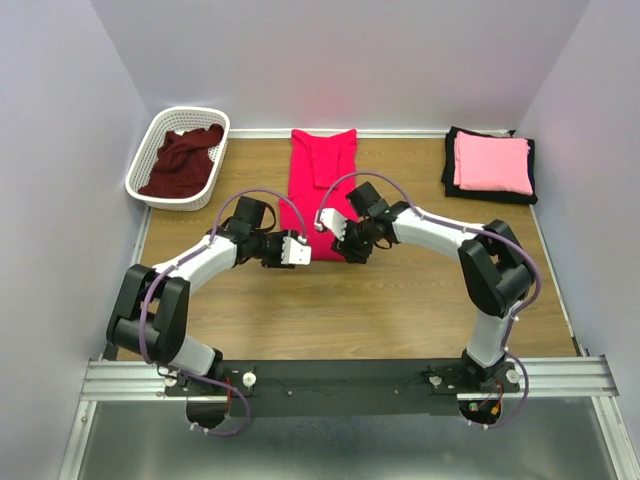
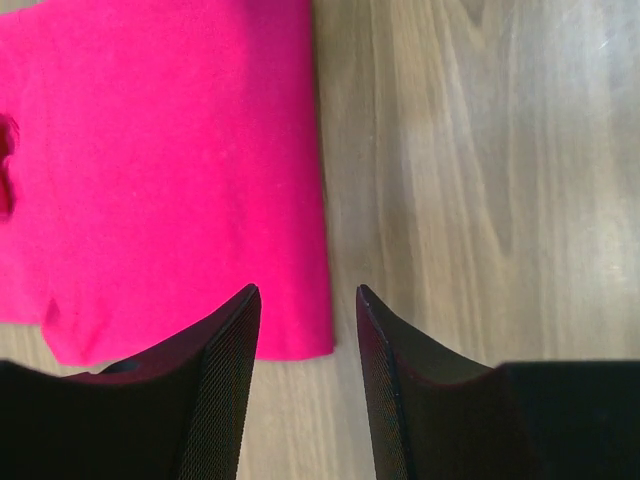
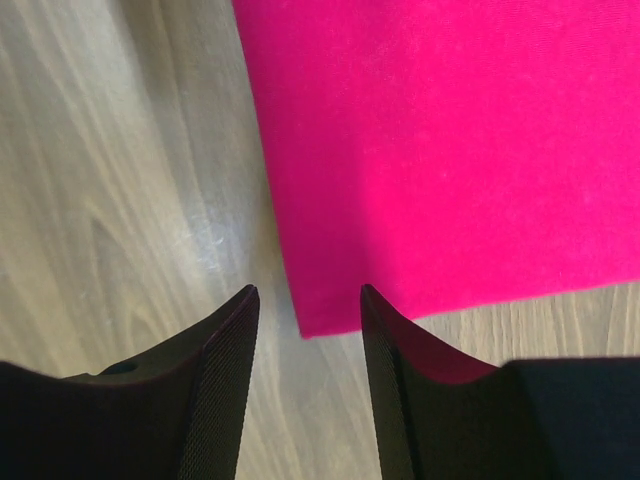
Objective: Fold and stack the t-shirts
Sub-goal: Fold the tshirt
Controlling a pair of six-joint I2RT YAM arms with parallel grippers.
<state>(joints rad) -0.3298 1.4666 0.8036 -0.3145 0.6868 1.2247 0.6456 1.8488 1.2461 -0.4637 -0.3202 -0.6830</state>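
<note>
Bright hot-pink fabric t-shirt [image 1: 322, 175]: folded into a long strip at mid-table, long axis running from the arms toward the back wall. Its near hem is hidden under both wrists in the top view, and far-end detail is hard to make out.
Left gripper [image 2: 305, 292]: jaws parted, empty, one near corner showing in the gap.
Right gripper [image 3: 305, 290]: likewise, at the other corner.
Light pink shirt [image 1: 492, 163]: folded, on the black shirt [image 1: 449, 172], far right.
Dark maroon shirt [image 1: 182, 162]: crumpled in the white plastic lattice basket [image 1: 148, 150].

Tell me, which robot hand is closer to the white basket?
Left. The left gripper hovers at the near-left corner of the hot-pink shirt, toward the basket; the right gripper is at its near-right corner, farther away.
</note>
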